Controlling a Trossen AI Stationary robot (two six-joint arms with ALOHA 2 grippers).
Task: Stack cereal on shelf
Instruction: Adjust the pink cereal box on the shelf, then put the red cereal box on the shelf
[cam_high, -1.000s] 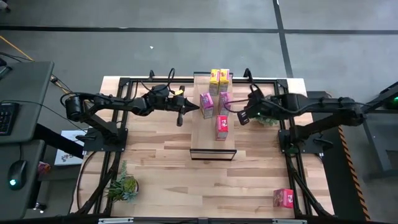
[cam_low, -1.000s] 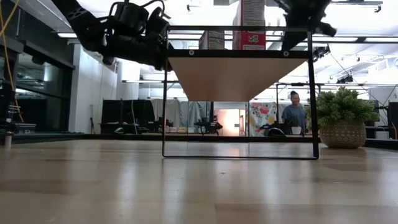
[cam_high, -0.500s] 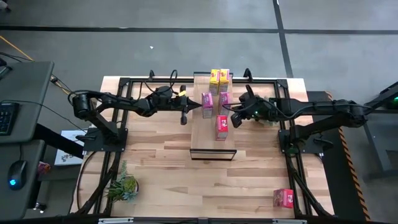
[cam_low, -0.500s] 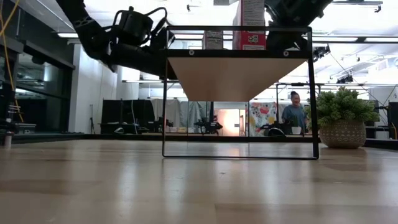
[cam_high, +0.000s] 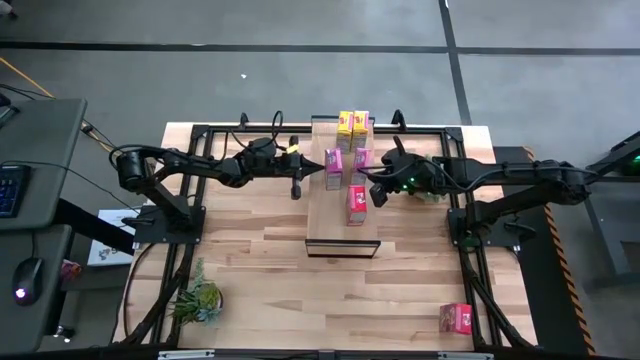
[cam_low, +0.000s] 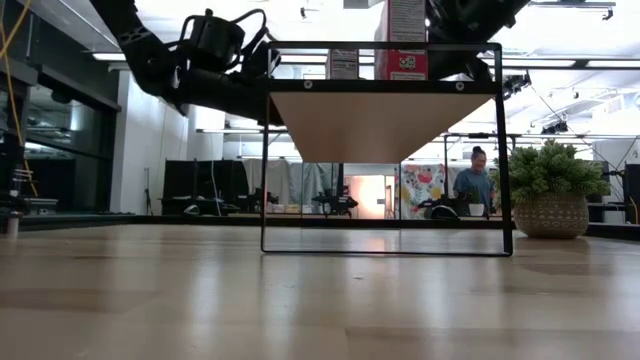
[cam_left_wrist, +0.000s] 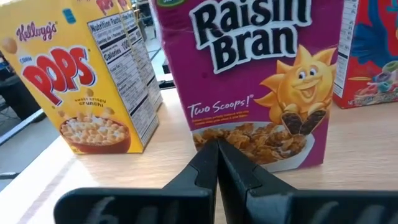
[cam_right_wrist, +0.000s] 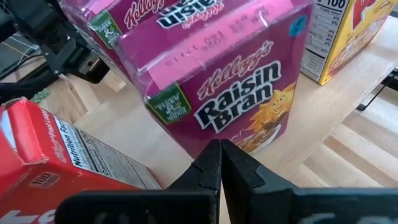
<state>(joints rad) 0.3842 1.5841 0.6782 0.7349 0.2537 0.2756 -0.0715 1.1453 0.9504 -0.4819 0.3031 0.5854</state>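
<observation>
The light-wood shelf (cam_high: 345, 235) stands mid-table and carries two yellow boxes (cam_high: 352, 123) at its far end, two magenta boxes (cam_high: 333, 166) (cam_high: 359, 160) and a red box (cam_high: 356, 203), all upright. A second red box (cam_high: 456, 318) stands on the table at the near right. My left gripper (cam_left_wrist: 216, 146) is shut at the left magenta box (cam_left_wrist: 249, 81). My right gripper (cam_right_wrist: 219, 146) is shut at the right magenta box (cam_right_wrist: 230, 81). My left gripper comes level from the table's left, and its shut fingertips (cam_left_wrist: 208, 155) are at the lower part of the left magenta box's broad front face (cam_left_wrist: 249, 134). The box stands upright on the shelf. Whether the tips touch the face, I cannot tell. My right gripper comes from the table's right, slanting down, and its shut fingertips (cam_right_wrist: 233, 162) are at the bottom edge of the right magenta box's front face (cam_right_wrist: 249, 140). The box stands on the shelf. Whether the tips touch it, I cannot tell.
One potted plant (cam_high: 197, 298) stands at the table's near left and another (cam_low: 550, 195) at its right, under my right arm. A black frame (cam_high: 200, 130) runs round the tabletop. A person (cam_low: 475, 180) stands in the room far behind.
My right gripper has moved toward the table's left, from beside the shelf to the right magenta box. My left gripper has moved a little toward the right, up to the left magenta box.
</observation>
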